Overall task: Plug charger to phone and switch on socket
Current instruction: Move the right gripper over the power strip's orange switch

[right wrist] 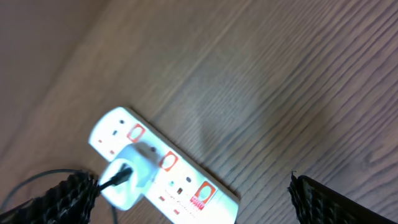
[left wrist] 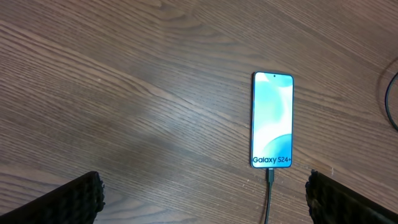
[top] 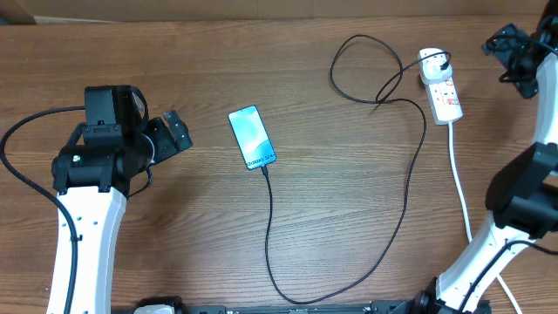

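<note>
Two arms stand at a brown wood-grain table [top: 331, 218], one at each side. The socket [top: 440, 87], a small white power strip with red switch marks, lies near the far right edge; a white adapter [top: 431, 63] sits plugged into its far outlet, and the thick white cord [top: 459, 183] runs from its near end toward the front of the table. The right wrist view is blurred, so the position of the switches cannot be read.

The phone [top: 252, 137] lies flat, screen up and lit light blue, near the middle of the table. The charger [top: 410, 187], a thin black cable, enters the phone's near end, loops toward the front edge, climbs the right side and curls beside the socket up to the adapter.

The left gripper [top: 177, 133] hangs left of the phone, jaws spread wide, holding nothing. The right gripper [top: 516, 54] hovers just right of the socket, jaws also wide and empty.
</note>
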You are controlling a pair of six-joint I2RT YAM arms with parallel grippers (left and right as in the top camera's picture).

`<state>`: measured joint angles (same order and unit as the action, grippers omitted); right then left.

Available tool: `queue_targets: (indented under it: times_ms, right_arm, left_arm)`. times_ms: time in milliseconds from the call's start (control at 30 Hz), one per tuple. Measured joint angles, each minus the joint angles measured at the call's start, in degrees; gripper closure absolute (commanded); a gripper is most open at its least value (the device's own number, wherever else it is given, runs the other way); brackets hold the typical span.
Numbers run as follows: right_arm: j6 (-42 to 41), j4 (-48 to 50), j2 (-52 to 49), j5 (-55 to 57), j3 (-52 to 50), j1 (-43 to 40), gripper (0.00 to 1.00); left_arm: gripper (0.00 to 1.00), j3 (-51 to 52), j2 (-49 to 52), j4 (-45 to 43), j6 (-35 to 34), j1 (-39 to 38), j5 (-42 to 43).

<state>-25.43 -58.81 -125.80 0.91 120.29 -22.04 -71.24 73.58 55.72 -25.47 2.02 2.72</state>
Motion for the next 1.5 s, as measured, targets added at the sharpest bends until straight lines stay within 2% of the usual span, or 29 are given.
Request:
queue_targets:
  times_ms: [367, 667, 1500]
  right_arm:
    - [2.43, -1.86, -5.73, 0.04, 0.00, 0.07, 0.00]
    - [7.43, -1.88, -6.60, -0.02, 0.00, 0.17, 0.00]
    - [11.74, -1.18, -9.40, -0.04, 0.00, 1.84, 0.00]
  left_arm:
    - [0.01, 0.00, 0.00, 0.02, 0.00, 0.00, 0.00]
    - [0.00, 0.00, 0.00, 0.00, 0.00, 0.00, 0.02]
    - [0.00, 0.00, 0.00, 0.02, 0.00, 0.00, 0.00]
